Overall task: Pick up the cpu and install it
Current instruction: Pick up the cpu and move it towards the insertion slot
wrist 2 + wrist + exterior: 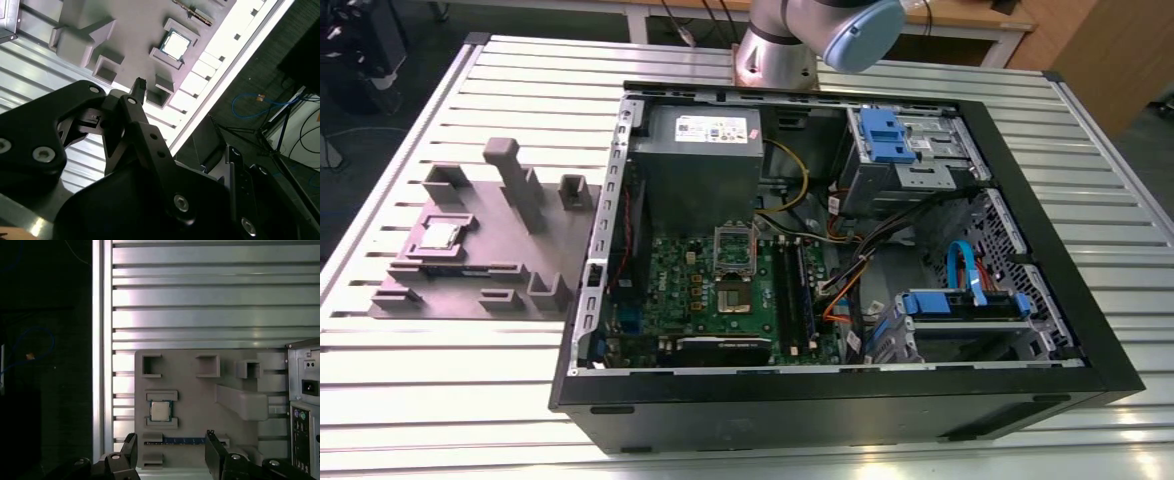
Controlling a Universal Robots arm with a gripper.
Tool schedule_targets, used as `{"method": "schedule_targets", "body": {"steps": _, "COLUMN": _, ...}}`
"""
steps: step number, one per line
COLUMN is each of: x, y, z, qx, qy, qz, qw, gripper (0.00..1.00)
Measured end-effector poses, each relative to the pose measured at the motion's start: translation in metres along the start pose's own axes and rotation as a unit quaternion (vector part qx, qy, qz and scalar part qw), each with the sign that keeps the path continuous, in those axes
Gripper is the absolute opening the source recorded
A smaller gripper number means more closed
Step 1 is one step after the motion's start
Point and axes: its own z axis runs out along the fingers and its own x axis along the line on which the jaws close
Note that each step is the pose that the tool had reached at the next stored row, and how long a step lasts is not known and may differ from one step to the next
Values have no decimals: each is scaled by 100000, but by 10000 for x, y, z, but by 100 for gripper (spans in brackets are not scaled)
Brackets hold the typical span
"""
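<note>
**CPU waiting in its holder, hand spread above**

Your cpu lies flat in the grey holder on the counter, on the exterior view's left of the open computer case, with ribs keeping it square. The hand hangs above, fingers wide and empty, enough to straddle it.

The arm is a smooth silver-grey metal tube, and its joint is closed by a rounded pale blue cap. In both wrist views the end effector is matt black, built of flat angular links pinned with round silver screws. One finger ends in a small ribbed tip.
</note>
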Motion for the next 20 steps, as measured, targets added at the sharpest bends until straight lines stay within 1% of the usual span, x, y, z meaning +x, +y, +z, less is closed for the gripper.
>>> {"method": "schedule_targets", "body": {"steps": 4, "x": 6, "y": -2, "z": 66, "qx": 44, "qy": 12, "qz": 7, "qw": 100000, "gripper": 65}}
{"method": "schedule_targets", "body": {"steps": 12, "x": 44, "y": -5, "z": 103, "qx": 38, "qy": 10, "qz": 3, "qw": 100000, "gripper": 65}}
{"method": "schedule_targets", "body": {"steps": 20, "x": 47, "y": -8, "z": 165, "qx": 42, "qy": 17, "qz": 2, "qw": 100000, "gripper": 65}}
